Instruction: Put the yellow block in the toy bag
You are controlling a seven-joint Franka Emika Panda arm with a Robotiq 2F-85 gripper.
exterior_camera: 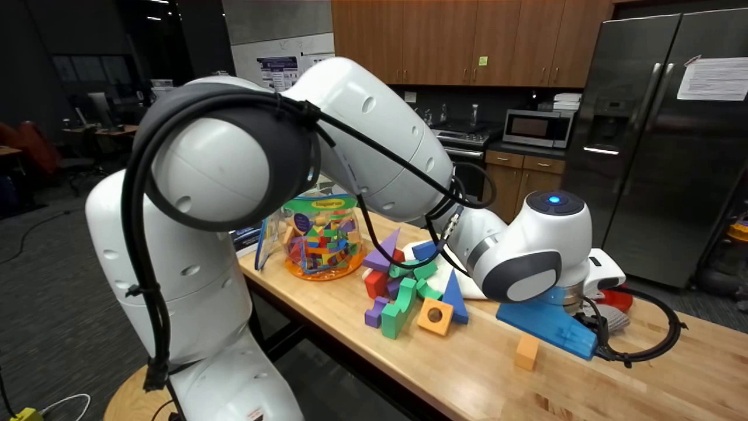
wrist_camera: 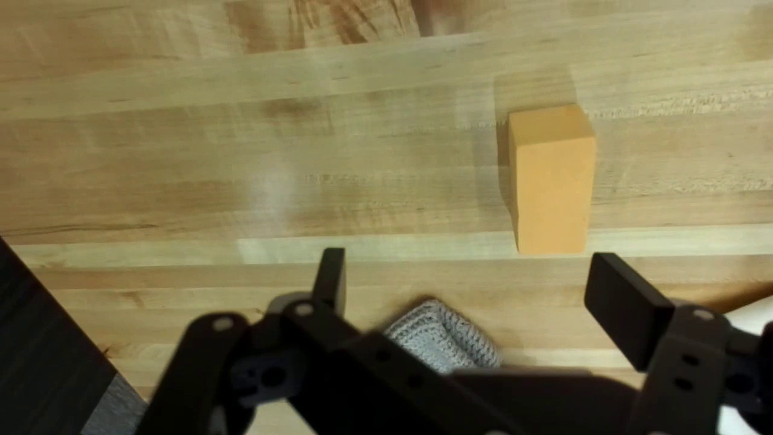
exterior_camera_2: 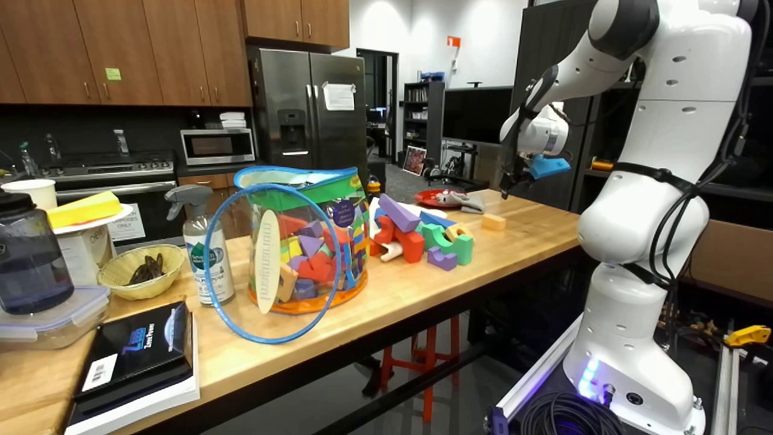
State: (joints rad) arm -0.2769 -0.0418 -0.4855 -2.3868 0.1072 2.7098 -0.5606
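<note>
Lying flat on the worktop (wrist_camera: 181, 151), the yellow block (wrist_camera: 554, 193) sits well apart from the loose pile of toy pieces (exterior_camera_2: 416, 241), which should leave room for fingers on either side. The hand (wrist_camera: 468, 278) hangs over the worktop released, its fingers spread wide and holding nothing; in the wrist view the block lies ahead of them, off toward one finger, so the spread reads as readiness for a grasp that needs some shifting first. Farther along, the toy bag (exterior_camera_2: 335, 192) stands upright with its blue-rimmed lid (exterior_camera_2: 267, 260) hanging down, presumably so that things can drop in from above. The block is a plain oblong with smooth, matt faces and crisp edges, and its narrow width looks the easiest way to take it. The bag's walls are clear, rounded plastic above an orange base (exterior_camera: 328, 272), showing a jumble of coloured pieces (exterior_camera: 327, 242) inside. In the pile, arched green shapes (exterior_camera_2: 464, 249) mix with a long purple wedge (exterior_camera_2: 400, 212), while a grey knitted cloth (wrist_camera: 444, 338), coarse and soft-looking, shows past the fingers.
</note>
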